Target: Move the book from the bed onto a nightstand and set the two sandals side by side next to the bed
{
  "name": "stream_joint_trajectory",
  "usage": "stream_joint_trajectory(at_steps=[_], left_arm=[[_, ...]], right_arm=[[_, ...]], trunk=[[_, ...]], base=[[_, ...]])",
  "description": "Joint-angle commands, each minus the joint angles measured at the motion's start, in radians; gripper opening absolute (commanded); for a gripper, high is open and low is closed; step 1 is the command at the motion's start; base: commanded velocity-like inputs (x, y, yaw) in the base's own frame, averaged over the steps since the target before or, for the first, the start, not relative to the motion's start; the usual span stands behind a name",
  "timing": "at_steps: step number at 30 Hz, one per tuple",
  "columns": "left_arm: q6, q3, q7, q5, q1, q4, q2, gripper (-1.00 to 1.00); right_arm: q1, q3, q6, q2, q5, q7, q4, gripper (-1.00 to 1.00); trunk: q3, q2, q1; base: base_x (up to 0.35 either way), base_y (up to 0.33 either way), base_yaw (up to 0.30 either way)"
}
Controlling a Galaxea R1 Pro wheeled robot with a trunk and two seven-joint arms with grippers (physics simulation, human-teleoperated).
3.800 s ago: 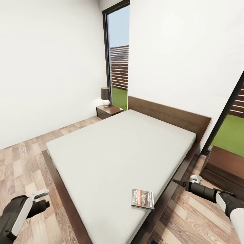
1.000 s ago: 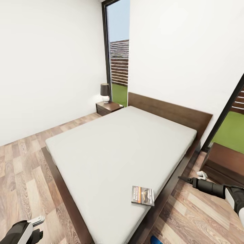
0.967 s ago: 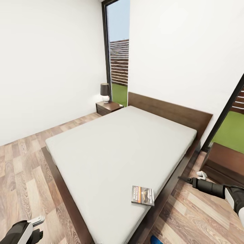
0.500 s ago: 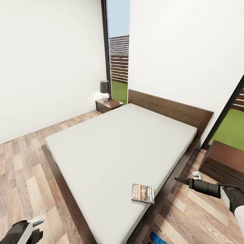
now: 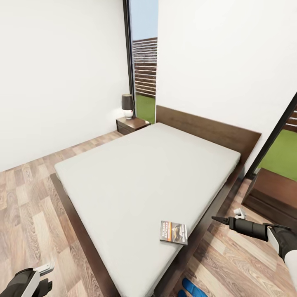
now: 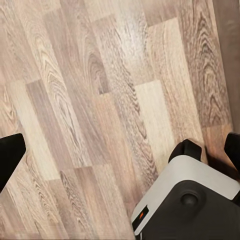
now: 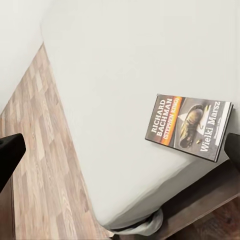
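The book [image 5: 173, 232] lies flat on the light-grey mattress of the bed [image 5: 140, 173], near its close right edge; the right wrist view reads its dark cover with an orange band [image 7: 189, 125]. Two blue sandals [image 5: 192, 287] lie on the floor beside the bed's near corner, partly cut off by the picture's edge. My right gripper [image 5: 226, 216] hovers open over the floor to the right of the book, fingers spread wide. My left gripper [image 5: 44, 276] hangs open low over the floor left of the bed. One nightstand [image 5: 132, 123] stands at the far side of the headboard, another [image 5: 274, 196] at the right.
A dark-shaded lamp [image 5: 127, 106] sits on the far nightstand. Tall windows [image 5: 144, 66] flank the headboard. Wood floor [image 5: 29, 206] runs left of the bed and between the bed and the right nightstand. The robot's base [image 6: 192, 202] shows below the left wrist.
The head view has tilted down, so both blue sandals now show at the bottom edge. My right gripper has drifted slightly left toward the bed. The book has not moved.
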Motion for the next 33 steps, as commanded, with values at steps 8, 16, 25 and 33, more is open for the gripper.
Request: stream_joint_trajectory(at_steps=[8,16,25,33], left_arm=[[0.004,0.001,0.008,0.011,-0.001,-0.001,-0.001,1.0],[0.004,0.001,0.007,0.01,-0.001,0.0,-0.001,1.0],[-0.031,-0.01,0.005,0.01,-0.001,-0.001,0.0,1.0],[-0.043,-0.023,0.005,0.01,-0.001,0.0,-0.002,1.0]], right_arm=[[-0.001,-0.009,0.009,-0.001,0.008,0.009,-0.002,1.0],[-0.001,-0.009,0.008,-0.001,0.008,0.013,-0.002,1.0],[-0.001,-0.01,0.008,-0.002,0.008,0.013,-0.002,1.0],[-0.001,-0.01,0.007,-0.004,0.008,0.013,-0.002,1.0]], trunk=[[-0.015,-0.002,0.0],[-0.028,-0.002,0.0],[-0.043,-0.002,0.0],[-0.056,-0.002,0.0]], base=[[0.0,0.0,0.0],[0.0,0.0,0.0],[-0.045,0.0,0.0],[-0.171,0.0,0.0]])
